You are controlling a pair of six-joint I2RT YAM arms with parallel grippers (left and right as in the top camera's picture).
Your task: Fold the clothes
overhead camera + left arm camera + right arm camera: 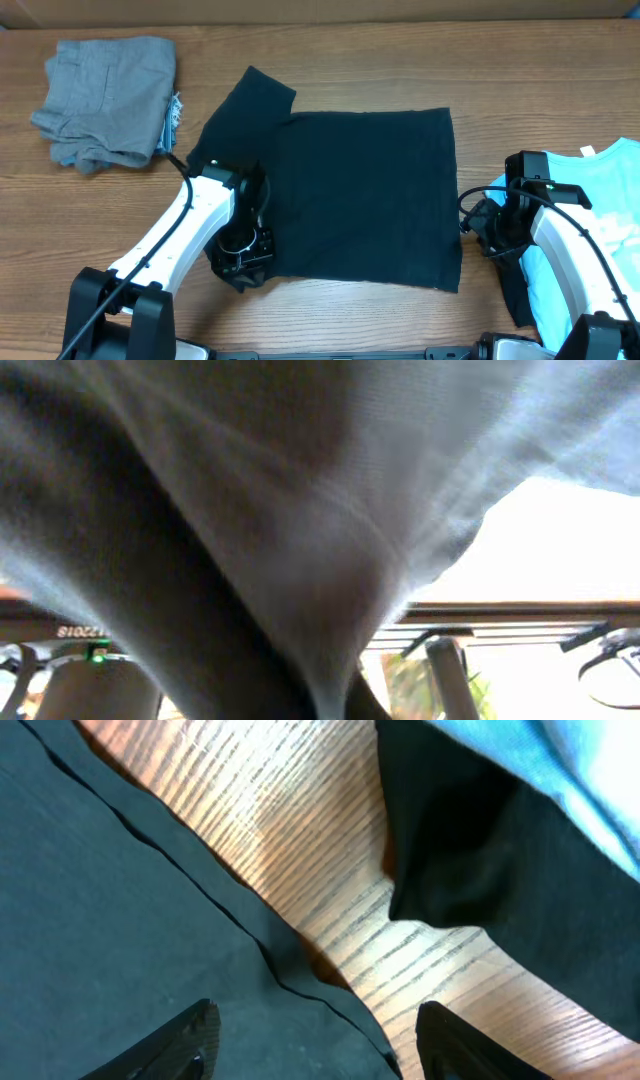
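The black T-shirt [360,190] lies spread flat mid-table, one sleeve pointing to the upper left. My left gripper [242,262] is at its lower left corner. In the left wrist view dark cloth [250,540] drapes over the lens and gathers at the bottom middle; the jaws themselves are hidden, and they seem shut on it. My right gripper [482,226] is open at the shirt's right edge. In the right wrist view its fingers [325,1050] straddle that edge [150,920], just above the cloth.
Folded grey garments [105,100] lie at the back left, with a patterned light blue edge [176,112] showing beside them. A light blue T-shirt [600,200] lies at the right under my right arm, and also shows in the right wrist view [560,760] over another dark cloth [480,850].
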